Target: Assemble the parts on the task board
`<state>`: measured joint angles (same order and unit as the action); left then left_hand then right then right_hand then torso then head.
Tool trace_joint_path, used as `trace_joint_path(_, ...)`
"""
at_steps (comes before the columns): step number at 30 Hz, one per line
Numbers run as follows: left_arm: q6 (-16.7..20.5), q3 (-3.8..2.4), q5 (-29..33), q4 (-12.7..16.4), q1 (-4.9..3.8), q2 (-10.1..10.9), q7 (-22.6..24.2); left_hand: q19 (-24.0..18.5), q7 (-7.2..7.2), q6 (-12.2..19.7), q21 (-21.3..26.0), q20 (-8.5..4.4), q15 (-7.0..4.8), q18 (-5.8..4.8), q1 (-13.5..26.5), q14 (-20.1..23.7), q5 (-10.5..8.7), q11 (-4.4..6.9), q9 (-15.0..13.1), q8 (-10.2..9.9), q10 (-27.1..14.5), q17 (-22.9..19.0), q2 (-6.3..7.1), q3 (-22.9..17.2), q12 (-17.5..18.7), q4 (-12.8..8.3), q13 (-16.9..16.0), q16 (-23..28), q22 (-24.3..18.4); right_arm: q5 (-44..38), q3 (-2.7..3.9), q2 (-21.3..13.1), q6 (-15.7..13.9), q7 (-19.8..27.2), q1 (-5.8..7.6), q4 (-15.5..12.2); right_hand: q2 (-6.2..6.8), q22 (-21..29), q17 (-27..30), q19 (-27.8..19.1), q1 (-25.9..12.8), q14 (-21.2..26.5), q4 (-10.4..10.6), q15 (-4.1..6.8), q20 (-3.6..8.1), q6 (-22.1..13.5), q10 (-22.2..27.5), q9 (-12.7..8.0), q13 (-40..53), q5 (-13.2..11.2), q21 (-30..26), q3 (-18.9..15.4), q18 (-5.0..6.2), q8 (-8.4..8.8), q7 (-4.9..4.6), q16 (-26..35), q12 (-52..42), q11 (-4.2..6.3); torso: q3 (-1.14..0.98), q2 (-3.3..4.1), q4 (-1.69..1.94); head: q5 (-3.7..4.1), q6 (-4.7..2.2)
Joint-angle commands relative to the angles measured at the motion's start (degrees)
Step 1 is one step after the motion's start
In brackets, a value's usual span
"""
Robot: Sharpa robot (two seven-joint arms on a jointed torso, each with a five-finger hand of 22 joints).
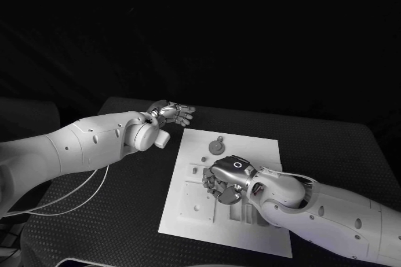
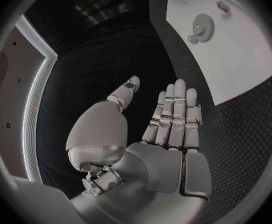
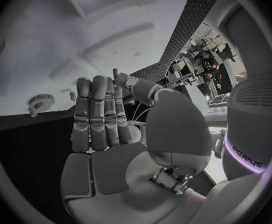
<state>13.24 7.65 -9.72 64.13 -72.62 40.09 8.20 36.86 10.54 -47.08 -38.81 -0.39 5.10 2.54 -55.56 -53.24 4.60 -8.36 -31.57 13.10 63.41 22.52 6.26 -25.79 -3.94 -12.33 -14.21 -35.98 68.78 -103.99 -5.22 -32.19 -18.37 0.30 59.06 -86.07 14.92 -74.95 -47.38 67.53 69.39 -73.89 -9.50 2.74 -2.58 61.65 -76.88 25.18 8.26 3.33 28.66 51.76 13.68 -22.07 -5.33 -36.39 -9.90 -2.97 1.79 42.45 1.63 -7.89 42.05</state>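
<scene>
Right silver hand (image 1: 227,180) poised low over the middle of the flat white task board (image 1: 251,148), palm down, fingers straight and close together; right wrist view shows the right silver hand (image 3: 108,129) with thumb closed in against the fingers, so most likely holding a small part. Whether the fingertips touch the board I cannot tell. Small grey parts (image 1: 203,160) lie just beside its fingers, toward the left arm. Just past its knuckles, farther from the robot, a round grey toothed gear (image 1: 217,145) sits on the board, apart from the hand; the same gear (image 3: 41,102) appears beyond the fingertips in the right wrist view. Recessed slots and raised shapes (image 1: 196,206) in the board lie on the hand's near side. Left silver hand (image 1: 171,113) held off the board's far corner, above the black table (image 1: 125,220), fingers extended and together, thumb apart, empty: judged parked clear so the right hand can work. From the left wrist, left hand (image 2: 167,124) faces bare table, with the gear (image 2: 203,27) well beyond its fingertips. Assembly looks early.
</scene>
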Motion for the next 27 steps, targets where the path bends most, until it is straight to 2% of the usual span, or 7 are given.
trace_joint_path(1,0.01,-0.06,0.42,0.07,-0.12,-0.13,0.84,0.40,-0.04,-0.36,0.33,0.00,0.19,0.66,0.17,-0.39,0.00,0.16,0.08,0.28,0.37,0.08,-0.58,0.14,-0.20,-0.16,0.09,0.21,0.05,-2.94,-0.19,0.69,-1.24,-0.80,-0.08,0.78,-0.32,-0.95,-0.10,0.16,0.12,0.16,-0.36,0.30,0.35,0.35,-0.32,0.05,0.11,-0.11,0.37,-0.07,1.32,-0.08,0.05,0.09,0.22,0.07,-0.01,0.01,-0.03,-0.60,0.29)
trace_joint_path(5,-0.19,-0.06,0.42,0.18,-0.13,-0.26,0.80,0.40,-0.03,-0.37,0.34,0.00,0.19,0.66,0.18,-0.39,0.00,0.16,0.08,0.30,0.38,0.11,-0.57,0.16,-0.19,-0.17,0.10,0.24,0.05,-3.06,-0.37,1.15,-0.97,-0.93,-0.08,1.21,-0.18,-0.99,-0.14,0.25,0.20,0.08,-0.34,0.32,0.39,0.44,-0.40,0.06,0.15,-0.14,0.46,0.03,1.32,-0.08,0.07,0.07,0.23,0.09,0.04,0.01,0.02,-0.88,0.59)
trace_joint_path(12,-0.36,-0.06,0.42,0.18,-0.13,-0.24,0.70,0.40,-0.02,-0.37,0.37,0.00,0.20,0.65,0.20,-0.40,-0.01,0.16,0.10,0.31,0.39,0.16,-0.58,0.17,-0.18,-0.17,0.12,0.29,0.06,-3.37,-1.49,1.64,-0.34,-0.95,-0.32,1.38,-0.13,-1.00,-0.17,0.31,0.20,0.03,-0.28,0.33,0.40,0.48,-0.46,0.06,0.18,-0.13,0.51,0.09,1.32,-0.08,0.08,0.06,0.24,0.10,0.03,0.04,0.01,-1.15,0.93)
trace_joint_path(20,-0.36,-0.06,0.42,0.24,-0.14,-0.26,0.73,0.41,0.00,-0.37,0.39,0.01,0.20,0.65,0.22,-0.40,-0.02,0.16,0.11,0.32,0.39,0.21,-0.56,0.19,-0.17,-0.17,0.14,0.33,0.07,-3.25,-1.57,1.93,0.25,-1.08,-0.69,1.78,-0.19,-1.02,-0.19,0.34,0.17,0.01,-0.23,0.34,0.41,0.48,-0.48,0.05,0.19,-0.18,0.54,0.14,1.32,-0.05,0.08,0.07,0.27,0.10,-0.02,0.01,-0.06,-1.31,1.13)
trace_joint_path(27,-0.44,-0.06,0.42,0.30,-0.14,-0.23,0.70,0.41,0.00,-0.36,0.41,0.01,0.20,0.64,0.22,-0.40,-0.03,0.16,0.12,0.33,0.40,0.25,-0.56,0.21,-0.16,-0.18,0.16,0.37,0.08,-3.37,-1.59,2.14,0.58,-1.04,-0.83,1.88,-0.20,-1.02,-0.20,0.34,0.16,0.00,-0.22,0.34,0.41,0.48,-0.48,0.05,0.20,-0.18,0.56,0.15,1.32,-0.04,0.07,0.07,0.29,0.10,0.03,-0.01,-0.07,-1.61,1.27)
